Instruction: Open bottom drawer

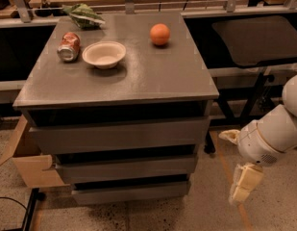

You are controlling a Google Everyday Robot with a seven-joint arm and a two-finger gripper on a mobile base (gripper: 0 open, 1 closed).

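The bottom drawer [131, 192] is the short, wide grey front at the foot of the grey cabinet, near the floor. It sits closed, with a dark gap above it. The mid-sized drawer front [126, 167] and the tallest drawer front [121, 134] are stacked above it. My gripper [244, 184] hangs on the white arm [270, 136] to the right of the cabinet. It is at about the height of the bottom drawer, apart from it, and points down toward the floor.
On the cabinet top [153, 76] are an orange [160, 34], a white bowl [104, 54], a crushed can [68, 47] and a green bag [83, 14]. A cardboard box [28, 162] stands at the cabinet's left. A dark table with black legs [256, 42] is at the right.
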